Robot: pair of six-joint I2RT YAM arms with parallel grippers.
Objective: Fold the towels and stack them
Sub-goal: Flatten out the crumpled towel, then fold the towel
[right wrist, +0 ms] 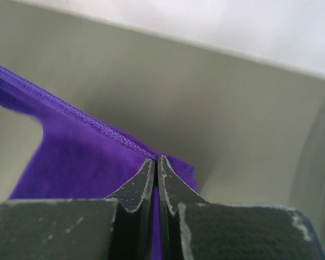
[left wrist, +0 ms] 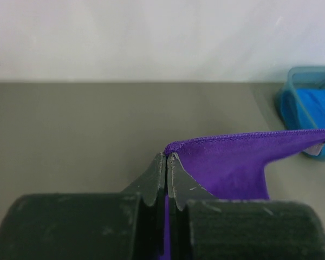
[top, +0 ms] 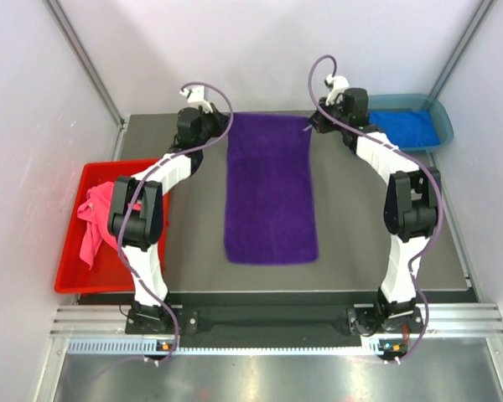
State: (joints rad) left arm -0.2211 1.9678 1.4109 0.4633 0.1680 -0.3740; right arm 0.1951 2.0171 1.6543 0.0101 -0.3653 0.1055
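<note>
A purple towel lies spread lengthwise on the grey table. My left gripper is shut on its far left corner, and in the left wrist view the purple cloth is pinched between the fingers. My right gripper is shut on the far right corner, with the hemmed cloth pinched between the fingers. Both far corners are lifted high off the table. A pink towel lies crumpled in a red tray. A folded blue towel lies in a blue bin.
The red tray stands at the table's left edge. The blue bin stands at the far right corner and shows in the left wrist view. White walls enclose the table on three sides.
</note>
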